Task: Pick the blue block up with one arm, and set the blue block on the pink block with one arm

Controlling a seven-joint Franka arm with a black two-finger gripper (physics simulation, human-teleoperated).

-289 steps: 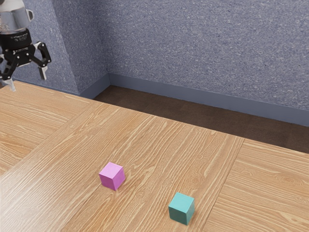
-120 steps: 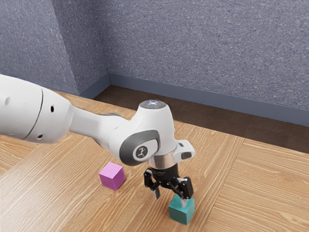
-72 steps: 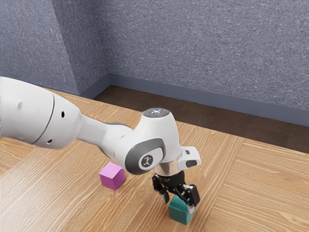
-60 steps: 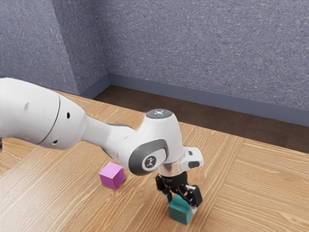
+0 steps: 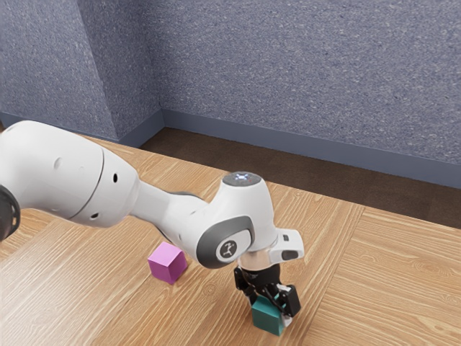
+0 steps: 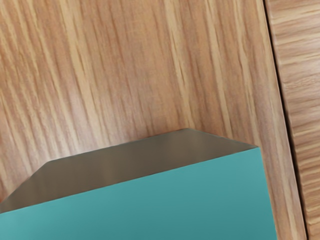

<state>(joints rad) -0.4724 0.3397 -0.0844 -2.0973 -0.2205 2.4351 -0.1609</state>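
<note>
The blue block (image 5: 265, 318), teal in colour, rests on the wooden table (image 5: 94, 303) near its front edge. My gripper (image 5: 271, 303) has come down over the block's top, its black fingers straddling the block and still spread, not pressed on its sides. In the wrist view the blue block (image 6: 150, 202) lies close under my hand, with its shadow on the wood beside it. The pink block (image 5: 167, 262) sits on the table toward the exterior view's left of the blue block, apart from it and partly behind my forearm.
A seam in the tabletop (image 5: 333, 267) runs just to the exterior view's right of the blue block. Beyond the table's far edge lie a dark floor (image 5: 302, 169) and grey walls (image 5: 302, 65).
My arm swung in from the upper left and came over the blue block. Over the last second the gripper sank until its fingers straddle the block. Neither block has moved.
</note>
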